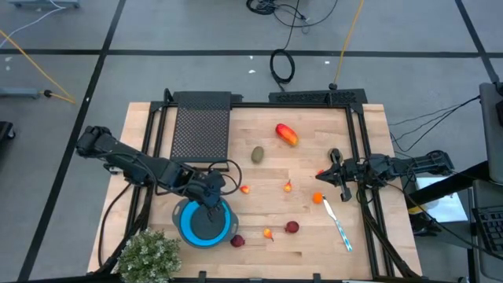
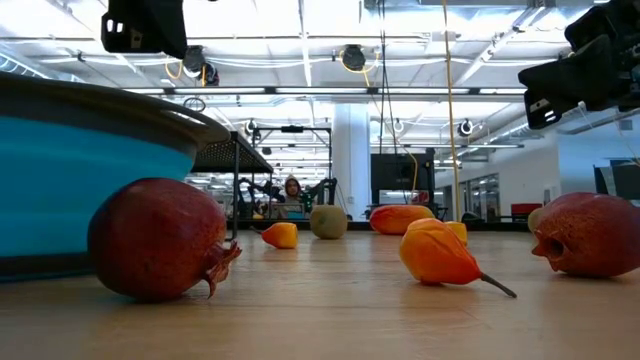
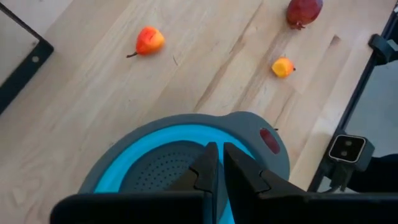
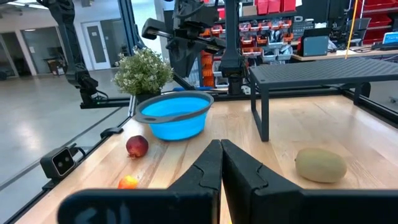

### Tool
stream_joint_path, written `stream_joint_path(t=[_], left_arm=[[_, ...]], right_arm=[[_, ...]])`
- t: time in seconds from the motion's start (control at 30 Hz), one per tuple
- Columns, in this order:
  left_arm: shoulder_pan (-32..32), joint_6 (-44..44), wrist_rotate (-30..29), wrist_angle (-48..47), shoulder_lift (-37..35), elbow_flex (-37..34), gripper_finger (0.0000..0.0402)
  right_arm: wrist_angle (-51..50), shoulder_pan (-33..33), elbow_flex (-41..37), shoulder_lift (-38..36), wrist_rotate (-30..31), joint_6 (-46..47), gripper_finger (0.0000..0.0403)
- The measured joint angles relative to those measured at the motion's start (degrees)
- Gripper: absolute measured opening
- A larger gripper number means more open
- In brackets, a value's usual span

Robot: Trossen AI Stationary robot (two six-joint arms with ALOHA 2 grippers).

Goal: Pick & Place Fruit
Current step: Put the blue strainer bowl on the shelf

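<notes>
The fruit lies loose on the wooden table: a red-orange oblong [image 1: 287, 134], an olive-brown oval [image 1: 257, 155], two dark red balls [image 1: 237, 240] [image 1: 292, 227] and several small orange bits such as one [image 1: 245, 189]. My left gripper [image 3: 219, 149] hangs shut over the blue bowl [image 1: 206, 224], pointing steeply down, with nothing between its fingers. No fruit shows inside the bowl [image 3: 249, 124]. My right gripper [image 1: 324, 174] is shut and level at the table's right side, above an orange bit [image 1: 317, 198], holding nothing.
A bushy green plant [image 1: 149, 255] stands at the near left corner beside the bowl. A black mesh rack [image 1: 202, 130] sits at the far left. A white and blue utensil [image 1: 339, 226] lies near the right. Black frame rails border the table.
</notes>
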Motion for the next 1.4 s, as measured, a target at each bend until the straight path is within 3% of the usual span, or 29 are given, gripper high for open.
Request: stream_joint_path(t=[0.67,1.13,1.4], left_arm=[[1.5,1.7,1.4,-0.8,0.0,0.0,0.0036],[2.0,9.5,-0.6,-0.9,0.0,0.0,0.0241],[0.2,18.1,3.5,-2.5,0.0,0.0,0.0299]], right_arm=[[0.0,0.0,-0.1,0.0,0.0,0.0,0.0000],[0.0,0.0,-0.1,0.0,0.0,0.0,0.0000],[0.0,0.0,-0.1,0.0,0.0,0.0,0.0000]])
